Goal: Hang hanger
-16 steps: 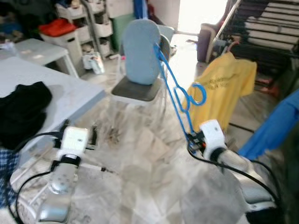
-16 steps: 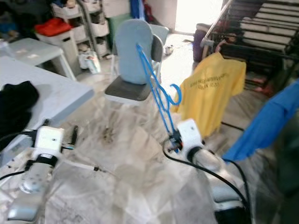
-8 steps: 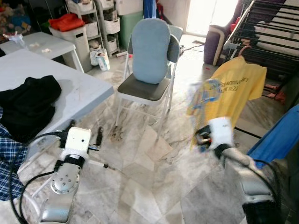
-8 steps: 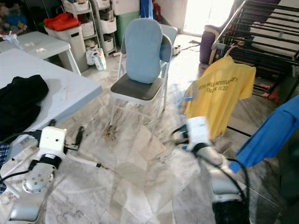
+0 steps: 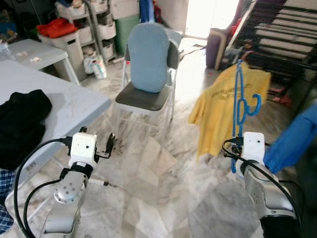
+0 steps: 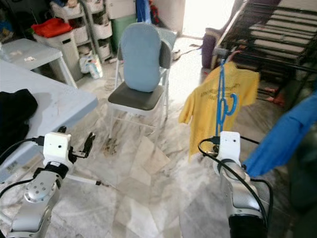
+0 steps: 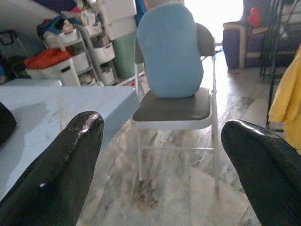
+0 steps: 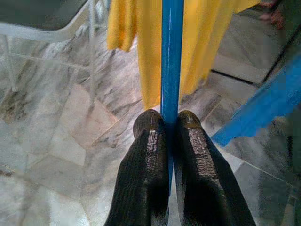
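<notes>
Hanger (image 5: pixel 239 106) swung upright, right of frame, before yellow shirt (image 5: pixel 218 111). Right gripper (image 8: pixel 168 129) clamps it; left gripper (image 7: pixel 160 155) idle, fingers apart. Carrying step; next needs hook over drying rack (image 5: pixel 277 42) bar.

Head stereo downward; wrists along fingers

The black garment (image 5: pixel 22 124) on the grey table (image 5: pixel 74 104) ran off the picture's edge at nine o'clock, and a checked blue cloth (image 5: pixel 5 198) below it was cut at seven o'clock. The blue plastic hanger (image 8: pixel 171 61) left the right wrist view at twelve o'clock, so its hook was out of sight there. The yellow T-shirt (image 5: pixel 218 114) was partly covered by that hanger. A blue cloth (image 5: pixel 292 139) at three o'clock was cut off. Print on the shirt was too small to read. The dark drying rack (image 5: pixel 277 34) ran beyond the edge at one o'clock.
</notes>
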Controlling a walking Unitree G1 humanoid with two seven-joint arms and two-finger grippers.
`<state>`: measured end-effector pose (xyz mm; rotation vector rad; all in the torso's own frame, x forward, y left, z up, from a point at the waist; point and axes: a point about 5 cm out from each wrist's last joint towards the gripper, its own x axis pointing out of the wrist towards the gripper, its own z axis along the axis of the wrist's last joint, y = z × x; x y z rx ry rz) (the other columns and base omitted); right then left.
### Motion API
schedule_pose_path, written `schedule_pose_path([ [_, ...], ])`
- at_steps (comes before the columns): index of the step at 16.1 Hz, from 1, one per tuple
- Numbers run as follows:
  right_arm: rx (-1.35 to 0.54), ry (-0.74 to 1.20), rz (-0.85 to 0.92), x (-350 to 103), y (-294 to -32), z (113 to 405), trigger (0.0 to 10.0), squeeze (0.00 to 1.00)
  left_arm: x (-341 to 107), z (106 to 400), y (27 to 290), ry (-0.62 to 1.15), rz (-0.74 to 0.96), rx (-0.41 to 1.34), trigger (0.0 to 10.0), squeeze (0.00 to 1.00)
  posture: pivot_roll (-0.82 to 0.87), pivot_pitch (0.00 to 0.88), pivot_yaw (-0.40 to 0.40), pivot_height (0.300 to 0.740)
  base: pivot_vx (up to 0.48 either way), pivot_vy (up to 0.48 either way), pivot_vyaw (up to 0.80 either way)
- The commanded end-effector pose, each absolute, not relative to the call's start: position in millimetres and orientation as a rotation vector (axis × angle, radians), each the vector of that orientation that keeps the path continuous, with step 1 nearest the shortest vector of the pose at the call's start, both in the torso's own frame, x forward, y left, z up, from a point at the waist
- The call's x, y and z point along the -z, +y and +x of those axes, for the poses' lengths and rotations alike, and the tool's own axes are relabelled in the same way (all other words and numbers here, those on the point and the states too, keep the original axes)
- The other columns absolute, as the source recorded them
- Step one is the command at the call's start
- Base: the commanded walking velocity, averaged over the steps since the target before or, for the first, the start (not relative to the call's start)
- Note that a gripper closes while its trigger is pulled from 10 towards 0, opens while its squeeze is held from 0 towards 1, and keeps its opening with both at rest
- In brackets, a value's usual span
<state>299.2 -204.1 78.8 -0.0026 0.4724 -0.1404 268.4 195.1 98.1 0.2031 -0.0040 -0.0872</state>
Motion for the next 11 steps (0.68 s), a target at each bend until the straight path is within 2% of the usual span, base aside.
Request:
schedule_pose_path([
  [1,0.158,0.487,0.0,-78.8,-207.1,299.6,10.0,0.0,-100.7,272.0,191.2,-0.008,0.201,0.113,10.0,0.0,-0.06,0.0,0.01,0.74,0.409,0.0,0.0],
  [3,0.171,0.553,0.022,-70.8,-207.5,293.8,10.0,0.0,-99.1,271.9,188.5,-0.002,0.194,0.126,10.0,0.0,-0.06,0.0,0.009,0.74,0.407,0.0,0.0],
  [10,0.213,0.633,0.014,-63.3,-207.0,290.6,10.0,0.0,-95.4,274.4,181.5,0.015,0.18,0.167,10.0,0.0,-0.06,0.0,0.004,0.74,0.411,0.0,-0.74],
  [11,0.212,0.65,0.018,-61.5,-205.8,290.0,10.0,0.0,-96.7,277.6,182.2,0.014,0.185,0.176,10.0,0.0,-0.07,0.0,0.006,0.74,0.409,0.247,-0.77],
])
